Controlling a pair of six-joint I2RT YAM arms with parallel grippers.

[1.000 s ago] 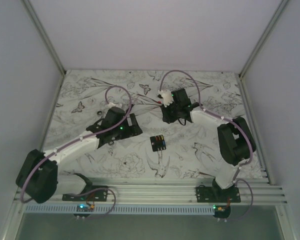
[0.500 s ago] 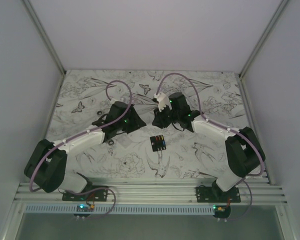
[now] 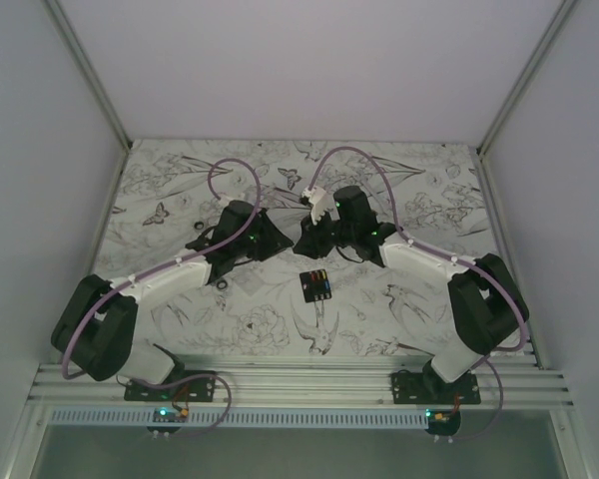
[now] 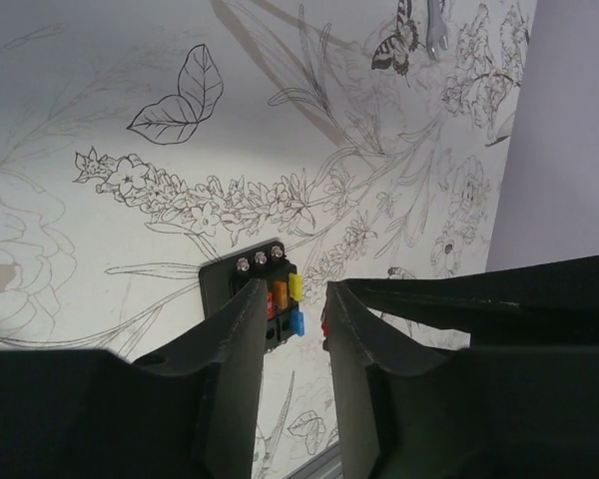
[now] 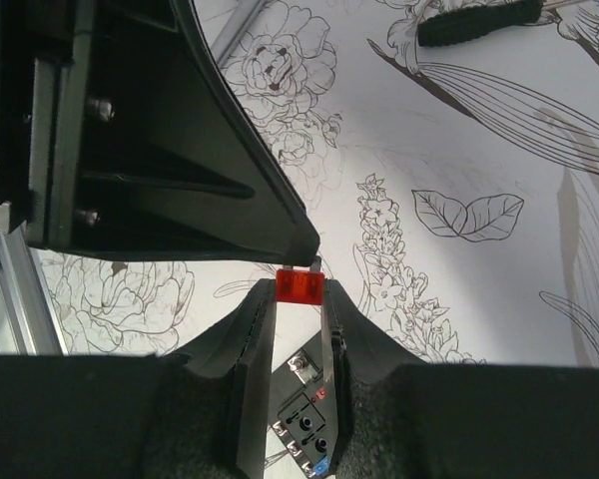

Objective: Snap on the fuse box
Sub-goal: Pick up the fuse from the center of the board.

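Note:
The fuse box (image 3: 316,285) is a small black block with red, yellow and blue fuses, lying on the flower-print mat in front of both grippers. It also shows in the left wrist view, beyond the fingertips (image 4: 220,284), and below the jaws in the right wrist view (image 5: 304,419). My right gripper (image 5: 298,296) is shut on a small red fuse (image 5: 299,286), held in the air. My left gripper (image 4: 293,294) meets it tip to tip, one finger (image 5: 280,225) touching the fuse's metal blade. Its jaws are narrowed with a gap, through which the box shows.
A black-handled tool (image 5: 479,22) lies on the mat beyond the grippers, and a small metal wrench (image 4: 437,30) rests near the far edge. A small ring (image 3: 223,284) lies beside the left arm. An aluminium rail (image 3: 299,379) runs along the near edge.
The left gripper swung right toward the right gripper and its jaws narrowed a lot. The right gripper, still holding the red fuse, moved left to meet it. The fuse box stayed put.

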